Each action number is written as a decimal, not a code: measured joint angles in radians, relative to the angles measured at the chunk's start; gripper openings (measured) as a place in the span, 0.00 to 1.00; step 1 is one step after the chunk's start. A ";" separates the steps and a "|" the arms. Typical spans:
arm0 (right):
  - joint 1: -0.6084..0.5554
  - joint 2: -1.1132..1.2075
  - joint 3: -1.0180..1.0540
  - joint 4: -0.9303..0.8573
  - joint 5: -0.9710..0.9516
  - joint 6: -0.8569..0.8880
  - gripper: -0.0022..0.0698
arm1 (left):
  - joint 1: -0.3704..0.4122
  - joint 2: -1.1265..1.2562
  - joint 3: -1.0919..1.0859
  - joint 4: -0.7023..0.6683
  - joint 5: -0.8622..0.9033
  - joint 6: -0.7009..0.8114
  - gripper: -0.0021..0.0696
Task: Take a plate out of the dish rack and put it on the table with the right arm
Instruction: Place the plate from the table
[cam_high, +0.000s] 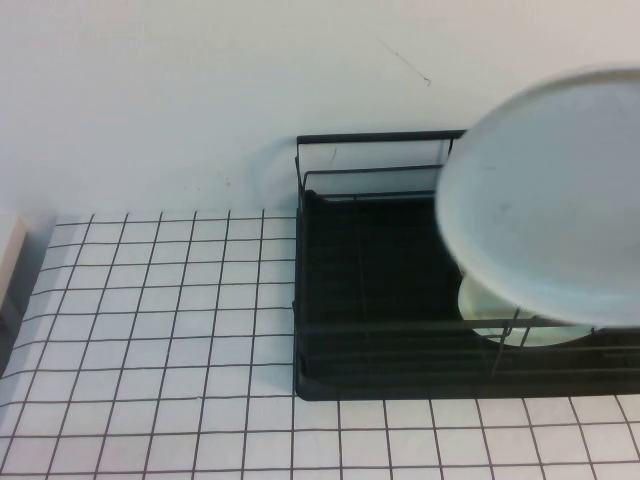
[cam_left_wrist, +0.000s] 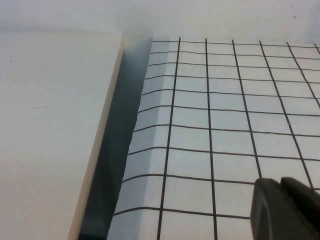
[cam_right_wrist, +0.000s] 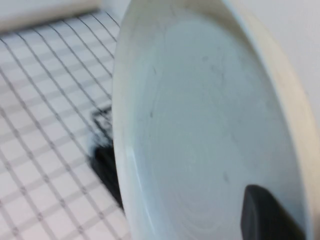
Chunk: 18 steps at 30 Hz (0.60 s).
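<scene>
While plate (cam_high: 545, 200) hides rack (cam_high: 370, 270), right end effector (cam_right_wrist: 270, 215) pinches it; left end effector (cam_left_wrist: 285, 210) unclear.

Smooth, faintly glossy, perhaps ceramic plate (cam_high: 545, 200), black wire dish rack (cam_high: 370, 300), matt gridded table (cam_high: 150, 330)

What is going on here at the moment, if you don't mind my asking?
The right arm has a white plate lifted clear above the black wire dish rack, held tilted near the high camera. In the right wrist view, the right gripper shows only as a dark tip against the plate. Another pale plate sits in the rack. The left gripper is over the gridded table, away from the rack.
</scene>
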 joint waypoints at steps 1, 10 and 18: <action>0.000 -0.004 0.000 0.047 0.036 0.048 0.19 | 0.000 0.000 0.000 0.000 0.000 0.000 0.02; 0.000 -0.006 0.218 0.256 0.217 0.278 0.19 | 0.000 0.000 0.000 0.000 0.000 0.000 0.02; 0.000 0.032 0.594 0.241 0.090 0.286 0.19 | 0.000 0.000 0.000 0.000 0.000 0.000 0.02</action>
